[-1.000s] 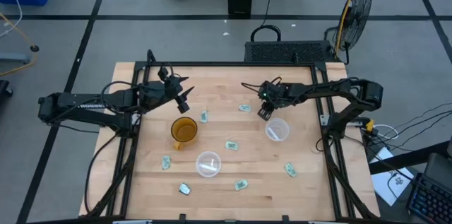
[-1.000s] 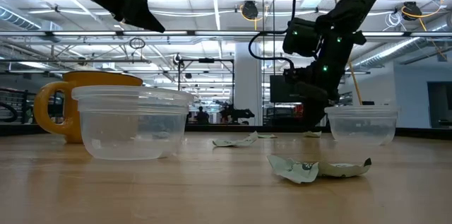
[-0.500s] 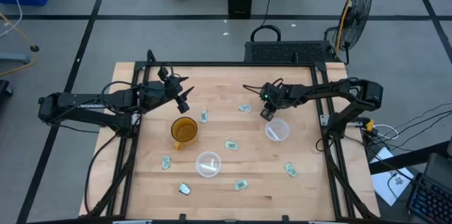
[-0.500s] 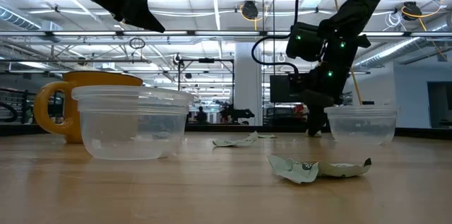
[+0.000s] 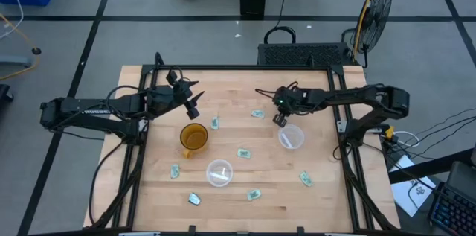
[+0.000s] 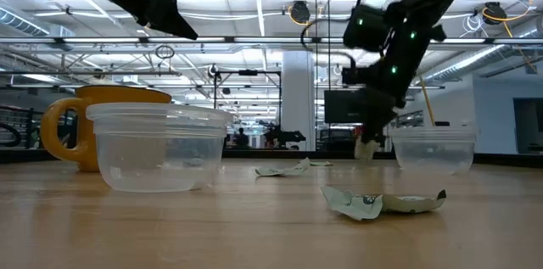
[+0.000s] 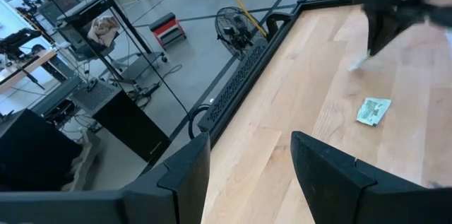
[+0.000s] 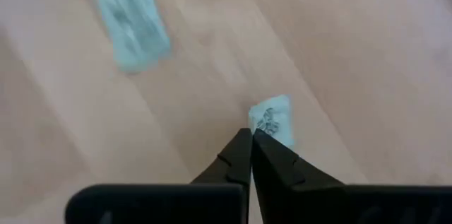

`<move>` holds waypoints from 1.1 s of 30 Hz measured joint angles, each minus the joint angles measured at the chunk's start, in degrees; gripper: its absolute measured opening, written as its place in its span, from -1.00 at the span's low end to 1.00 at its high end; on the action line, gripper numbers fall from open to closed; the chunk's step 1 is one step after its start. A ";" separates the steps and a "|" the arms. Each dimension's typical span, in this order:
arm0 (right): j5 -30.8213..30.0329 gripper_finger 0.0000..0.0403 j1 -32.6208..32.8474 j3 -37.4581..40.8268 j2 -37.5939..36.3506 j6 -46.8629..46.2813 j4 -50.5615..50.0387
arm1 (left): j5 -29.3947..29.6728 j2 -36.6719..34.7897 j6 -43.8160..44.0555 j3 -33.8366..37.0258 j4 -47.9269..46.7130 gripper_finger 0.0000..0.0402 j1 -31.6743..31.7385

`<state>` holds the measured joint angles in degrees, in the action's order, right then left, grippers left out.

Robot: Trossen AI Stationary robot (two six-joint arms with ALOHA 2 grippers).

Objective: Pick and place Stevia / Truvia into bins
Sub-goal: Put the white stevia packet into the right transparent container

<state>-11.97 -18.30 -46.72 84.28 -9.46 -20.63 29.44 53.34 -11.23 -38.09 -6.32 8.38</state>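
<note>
My right gripper [image 5: 279, 120] hangs low over the table beside the right clear cup bin [image 5: 291, 137]. Its fingers are shut, pinching the corner of a pale green Stevia sachet [image 8: 272, 119], which shows as a pale scrap under the tips [image 6: 365, 151]. Another sachet [image 8: 131, 30] lies flat on the wood nearby. Several more sachets are scattered about, such as one [image 5: 258, 114] close to the right gripper and one [image 5: 243, 152] mid-table. The second clear cup bin [image 5: 219, 172] stands nearer the front. My left gripper [image 5: 195, 105] waits open above the back left, holding nothing.
An amber handled mug [image 5: 193, 137] stands left of centre, between the left gripper and the front bin. A black frame rail [image 5: 346, 161] runs along the table's sides. A crumpled sachet [image 6: 382, 202] lies close to the low camera.
The right gripper's fingers have closed on a sachet and the gripper has risen slightly off the wood. The left arm has not moved.
</note>
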 joint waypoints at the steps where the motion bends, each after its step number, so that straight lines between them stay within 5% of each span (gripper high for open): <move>1: -0.04 -0.99 0.76 -0.57 -1.34 -0.45 -1.34 | -0.03 0.00 0.01 0.01 -0.04 0.02 0.00; 7: 0.31 -0.99 7.88 -3.73 -10.35 -7.49 -13.81 | -1.02 0.00 0.16 0.01 -0.21 0.02 -0.02; 12: 8.11 -1.00 16.43 -4.50 -15.94 -19.93 -21.95 | -1.06 0.00 1.36 0.01 -0.27 0.02 0.00; 20: 10.54 -1.00 28.83 -3.40 -14.05 -27.97 -22.97 | -1.08 0.00 2.78 0.01 -0.17 0.02 -0.01; 33: 4.14 -0.98 26.38 -1.68 -9.24 -21.35 -22.97 | -1.08 0.00 2.74 0.01 -0.18 0.02 0.00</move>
<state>-7.82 8.08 -48.40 75.04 -30.80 -43.59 28.36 53.34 -8.49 -38.09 -6.50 8.38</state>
